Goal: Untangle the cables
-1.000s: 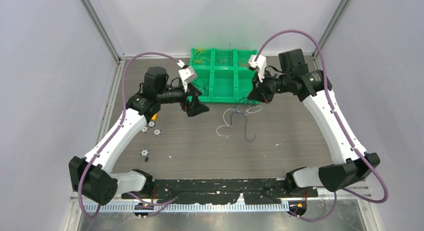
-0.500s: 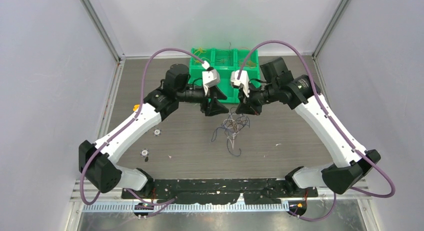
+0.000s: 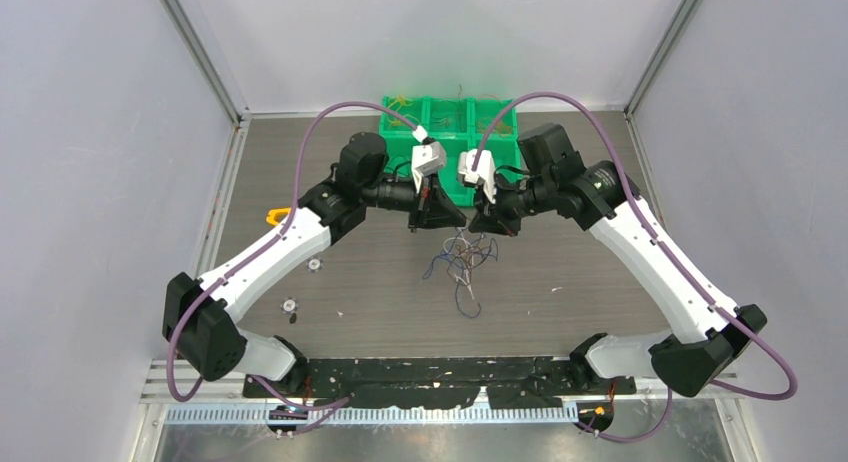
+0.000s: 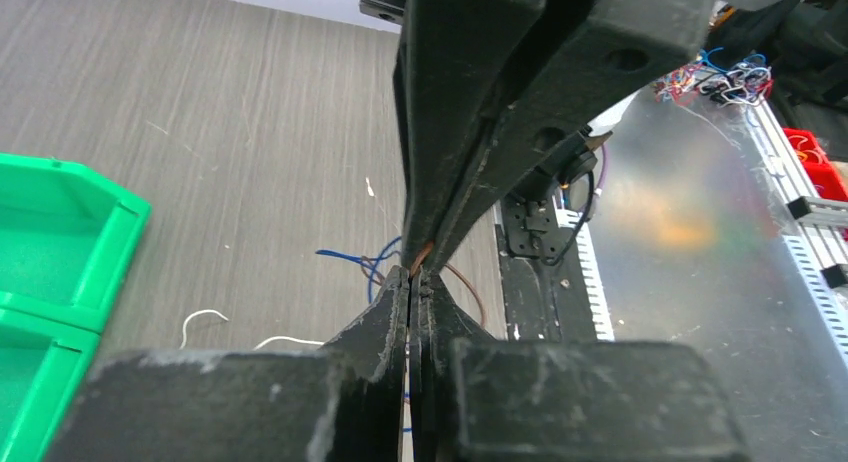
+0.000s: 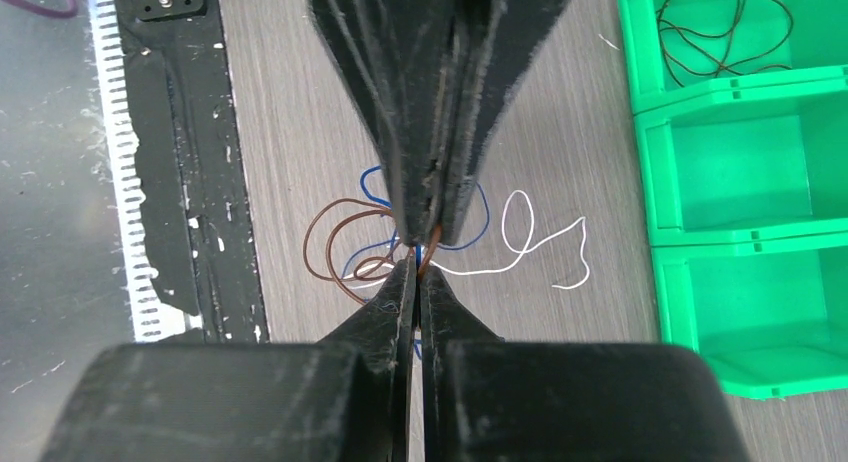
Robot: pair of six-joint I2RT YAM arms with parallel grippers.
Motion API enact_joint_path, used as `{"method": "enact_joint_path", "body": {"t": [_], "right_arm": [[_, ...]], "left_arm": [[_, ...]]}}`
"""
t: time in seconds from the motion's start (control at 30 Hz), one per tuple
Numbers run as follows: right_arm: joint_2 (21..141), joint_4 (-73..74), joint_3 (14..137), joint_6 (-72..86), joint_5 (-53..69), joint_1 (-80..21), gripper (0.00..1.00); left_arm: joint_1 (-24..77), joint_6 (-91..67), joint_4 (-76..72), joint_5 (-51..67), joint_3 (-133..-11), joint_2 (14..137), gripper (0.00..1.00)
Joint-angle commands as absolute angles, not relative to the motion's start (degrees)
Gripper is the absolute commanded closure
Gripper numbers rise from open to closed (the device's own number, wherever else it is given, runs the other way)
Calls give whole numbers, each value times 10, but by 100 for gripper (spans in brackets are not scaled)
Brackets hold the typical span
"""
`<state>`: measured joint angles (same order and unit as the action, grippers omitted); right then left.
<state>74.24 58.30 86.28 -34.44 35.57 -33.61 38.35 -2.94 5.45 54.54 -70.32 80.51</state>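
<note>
Overhead, both end effectors meet tip to tip just near of the green bin (image 3: 400,142).
The left end effector (image 3: 441,215) and right end effector (image 3: 481,223) almost touch, the cables (image 3: 466,260) bunched beneath. Left wrist: fingers (image 4: 385,332) pressed together, pinching a brown strand. Right wrist: likewise clamped on brown; white and blue strands trail over the tabletop (image 5: 300,102).
</note>
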Motion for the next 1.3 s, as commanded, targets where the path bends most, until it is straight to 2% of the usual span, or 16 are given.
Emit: {"method": "enact_joint_path", "body": {"t": [0.0,0.03,0.1,0.13,0.2,0.23,0.3,0.4,0.47,0.57,0.73,0.93,1.27], "right_arm": [[709,514,838,-340,332,-337,94],[703,501,829,-338,325,-336,92],[682,455,796,-323,316,-332,78],[669,418,768,-304,313,-330,50],[651,356,726,-268,313,-329,21],[646,334,702,-240,323,-329,14],[636,251,663,-188,348,-329,10],[633,88,611,-101,384,-332,11],[643,6,575,-46,371,-337,18],[681,-45,535,-17,341,-338,32],[719,-59,481,-58,323,-338,49],[776,-42,432,-120,299,-338,52],[825,-12,440,-121,269,-324,54]], "left_arm": [[386,-52,32,577,-708,792,100],[387,-52,40,576,-709,787,100],[387,-53,54,563,-711,772,100],[385,-57,53,555,-709,762,100],[384,-59,49,535,-705,743,100],[384,-60,48,526,-705,736,100],[384,-63,50,508,-708,726,100],[384,-76,44,495,-717,722,100],[380,-92,31,490,-724,716,100],[360,-113,24,480,-746,704,100],[291,-174,10,482,-816,692,100],[245,-195,9,480,-946,705,100],[201,-209,13,376,-1200,774,100]]}}
